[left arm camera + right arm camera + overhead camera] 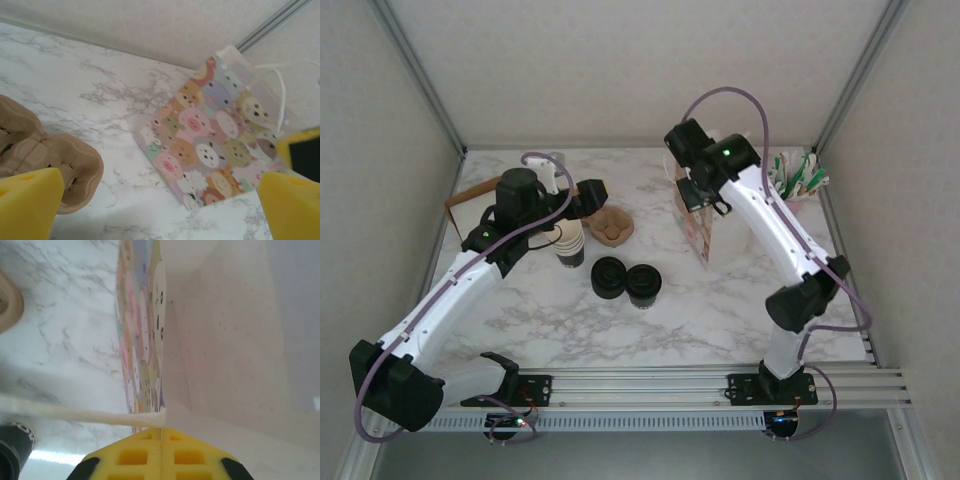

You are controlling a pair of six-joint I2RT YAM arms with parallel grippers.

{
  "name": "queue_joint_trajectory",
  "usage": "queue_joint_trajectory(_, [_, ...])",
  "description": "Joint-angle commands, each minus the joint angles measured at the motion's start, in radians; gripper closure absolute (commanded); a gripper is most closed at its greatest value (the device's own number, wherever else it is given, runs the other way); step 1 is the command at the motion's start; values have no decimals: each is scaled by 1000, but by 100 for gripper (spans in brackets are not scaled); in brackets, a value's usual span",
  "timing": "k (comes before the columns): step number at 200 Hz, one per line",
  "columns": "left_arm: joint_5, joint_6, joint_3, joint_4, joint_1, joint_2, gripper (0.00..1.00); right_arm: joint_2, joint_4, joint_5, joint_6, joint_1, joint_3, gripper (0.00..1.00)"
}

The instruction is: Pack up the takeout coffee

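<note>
Takeout coffee (643,283) seen from above; wrist view: right gripper (161,432) pinching bag (225,340)

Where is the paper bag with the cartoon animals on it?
In the top view the animal-print paper bag stands right of centre on the marble table, held by the right hand, right of the brown cardboard cup carrier.

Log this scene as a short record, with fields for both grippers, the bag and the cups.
bag: cartoon-animal gift bag, standing right of centre on the marble table
left gripper: open, empty, facing the bag
right gripper: shut on the bag's top edge
black round items: two, side by side mid-table, outside the bag; cannot tell which is the lidded cup
cup stack: beside the cardboard cup carrier
packing: not yet done
</note>
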Motion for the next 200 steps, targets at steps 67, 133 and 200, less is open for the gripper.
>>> queue_joint_trajectory(67, [41, -35, -51, 68, 4, 3, 0, -356, 28, 29, 181, 78, -438, 100])
queue_joint_trajectory(133, [28, -60, -94, 79, -1, -24, 0, -480, 75, -14, 186, 88, -567, 95])
queue_joint_trajectory(200, [11, -59, -71, 61, 1, -5, 0, -530, 55, -19, 192, 89, -522, 61])
